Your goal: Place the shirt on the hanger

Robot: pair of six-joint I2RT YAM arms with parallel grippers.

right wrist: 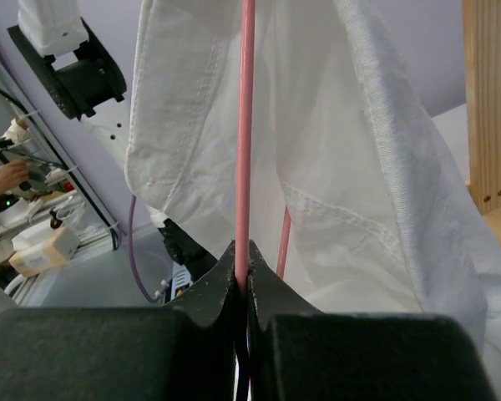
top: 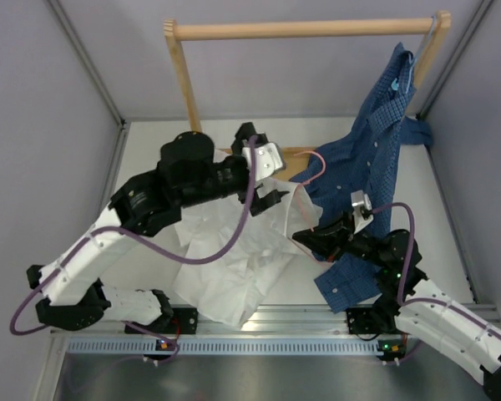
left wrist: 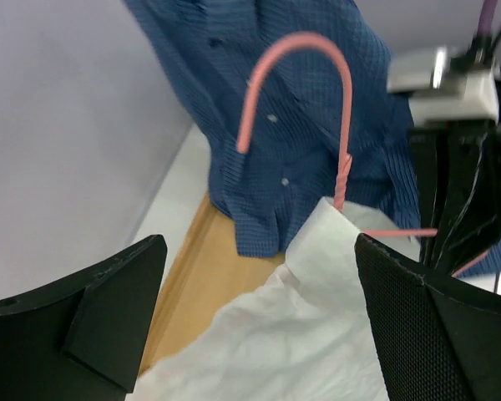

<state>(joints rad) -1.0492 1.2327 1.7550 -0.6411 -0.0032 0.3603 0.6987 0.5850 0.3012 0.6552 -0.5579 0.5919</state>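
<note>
The white shirt lies wrinkled on the table, its upper part lifted over the pink hanger. My right gripper is shut on the hanger's pink wire, jaws pinched on it, with the shirt draped around the wire. My left gripper is open and holds nothing; its fingers are in the air above the shirt. The hanger's hook sticks up out of the collar in front of the blue shirt.
A blue checked shirt hangs on a light blue hanger from the wooden rack's rail, its hem reaching the right arm. The rack's wooden base lies behind the shirt; a post stands right. Grey walls enclose the table.
</note>
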